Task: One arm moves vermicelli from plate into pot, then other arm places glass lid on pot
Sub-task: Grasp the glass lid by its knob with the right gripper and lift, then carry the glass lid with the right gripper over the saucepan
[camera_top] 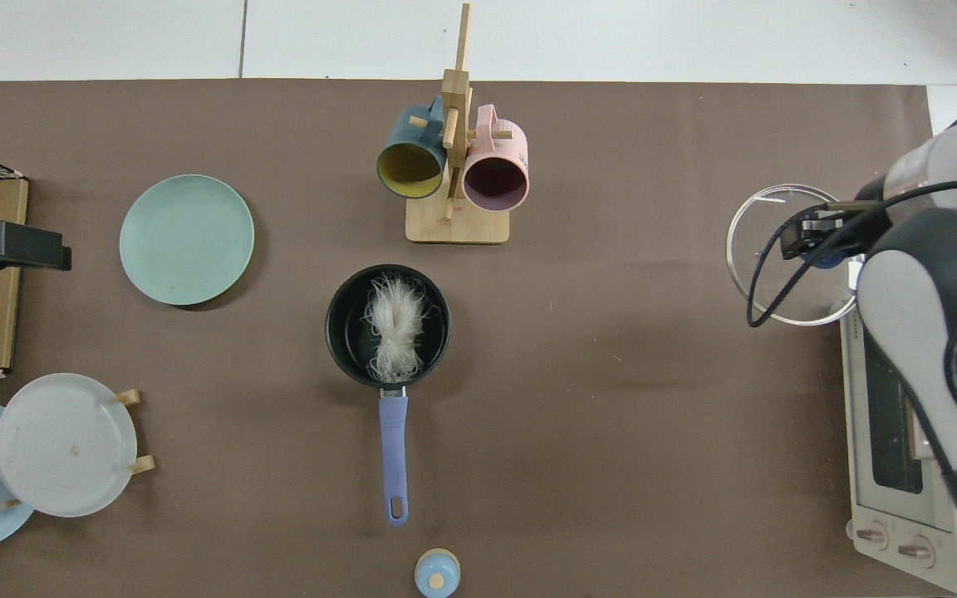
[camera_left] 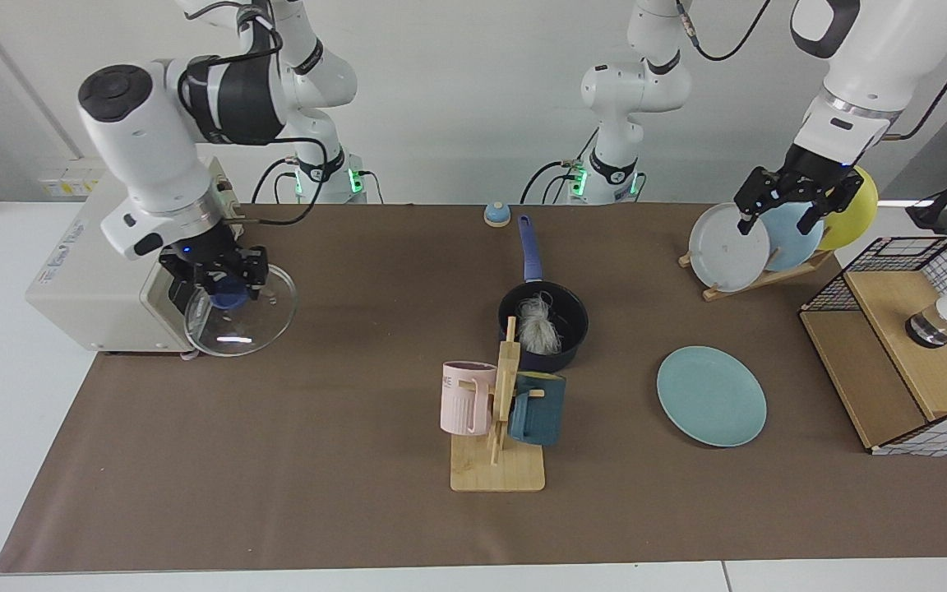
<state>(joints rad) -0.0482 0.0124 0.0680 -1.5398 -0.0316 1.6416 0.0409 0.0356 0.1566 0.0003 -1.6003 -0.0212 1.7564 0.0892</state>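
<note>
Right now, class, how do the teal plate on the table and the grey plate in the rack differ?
The teal plate lies flat on the brown mat; the grey plate stands on edge in the wooden rack. The teal plate sits alone; the grey plate fronts other plates. Both are round and empty.

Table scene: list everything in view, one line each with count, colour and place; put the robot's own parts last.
vermicelli: one, white, inside pot.
pot: one, navy, mid-table.
plate: one, teal, bare.
glass lid: one, clear, lifted off the table.
mug rack: one, wooden, with pink and teal mugs.
plate rack: one, with grey, blue, yellow plates.
toaster oven: one, cream.
right gripper: black, shut on the lid's knob.
left gripper: black, open, waits high in front of plate rack.
</note>
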